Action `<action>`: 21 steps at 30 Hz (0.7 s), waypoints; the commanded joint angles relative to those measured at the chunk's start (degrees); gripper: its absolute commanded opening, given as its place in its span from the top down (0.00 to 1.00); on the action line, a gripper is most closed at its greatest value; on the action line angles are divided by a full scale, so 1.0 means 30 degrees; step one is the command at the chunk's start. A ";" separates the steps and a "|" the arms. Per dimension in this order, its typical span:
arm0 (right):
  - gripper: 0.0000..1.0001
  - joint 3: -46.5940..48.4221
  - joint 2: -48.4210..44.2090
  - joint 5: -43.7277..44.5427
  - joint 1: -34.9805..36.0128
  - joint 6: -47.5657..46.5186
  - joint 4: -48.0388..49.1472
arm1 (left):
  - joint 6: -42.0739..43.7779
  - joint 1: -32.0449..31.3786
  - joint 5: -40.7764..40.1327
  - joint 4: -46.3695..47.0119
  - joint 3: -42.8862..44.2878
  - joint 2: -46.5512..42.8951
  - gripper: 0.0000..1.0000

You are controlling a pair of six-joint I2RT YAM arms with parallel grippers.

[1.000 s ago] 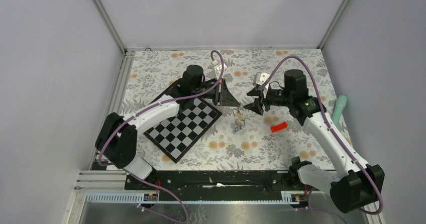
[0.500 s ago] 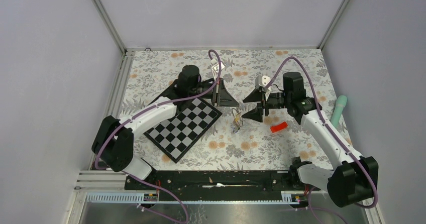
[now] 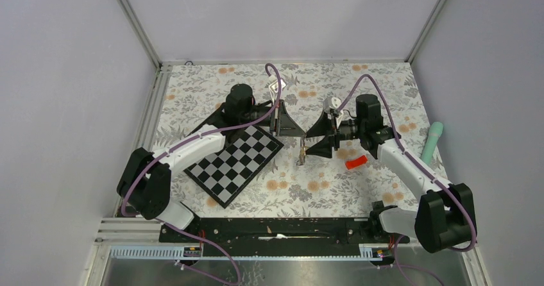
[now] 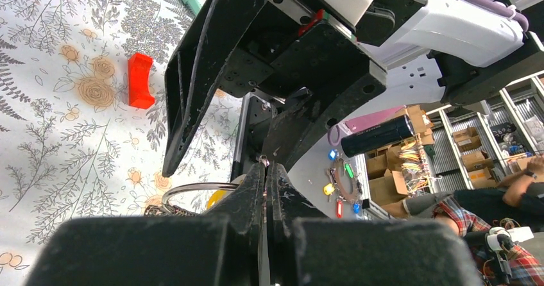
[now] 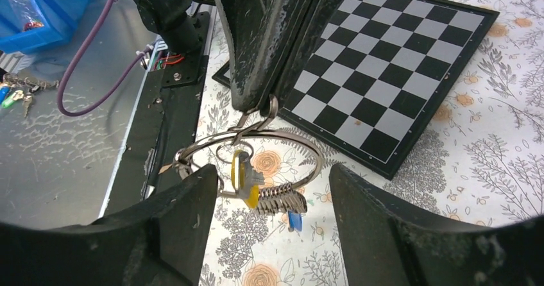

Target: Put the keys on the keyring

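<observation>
The left gripper [image 4: 265,177] is clenching its fingers on the keyring [image 5: 319,159], pinching a small wire loop at the ring's top edge and holding it up well above the flowered surface [image 3: 359,199], beside the corner of the chessboard [image 3: 234,161]. The keys [image 5: 244,180] are hanging in a bunch at the ring's lower side, the yellowish head showing inside the loop and a blue one dangling lowest. From here I cannot tell whether each is truly threaded on or only caught there. The right gripper [image 5: 271,170] is standing released, its jaws spread wide on either side of the ring and touching nothing. It looks to me as if the threading step is under way, with one arm steadying the ring while the other is coming in to work a key. The next move is probably asking for the right jaws to close on a single key head without knocking the ring out of the pinch. Compared with a second ago, the right arm is reaching further left, its jaws are standing wider and now flanking the ring, while the left gripper is keeping nearly the same place.
</observation>
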 commanded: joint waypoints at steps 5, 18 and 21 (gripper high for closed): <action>0.49 -0.0050 0.0700 -0.0913 0.0825 0.2208 0.2929 | -0.0489 0.0119 0.0509 0.1876 -0.0063 -0.0631 1.00; 1.00 0.1507 -0.0711 0.2085 0.0499 -0.2926 -0.2933 | 0.0051 0.0346 -0.0264 0.0928 -0.0085 -0.0774 1.00; 1.00 0.1770 -0.1183 0.2999 0.0413 -0.3678 -0.3673 | 0.0196 0.0417 -0.0477 0.0637 -0.0082 -0.0782 1.00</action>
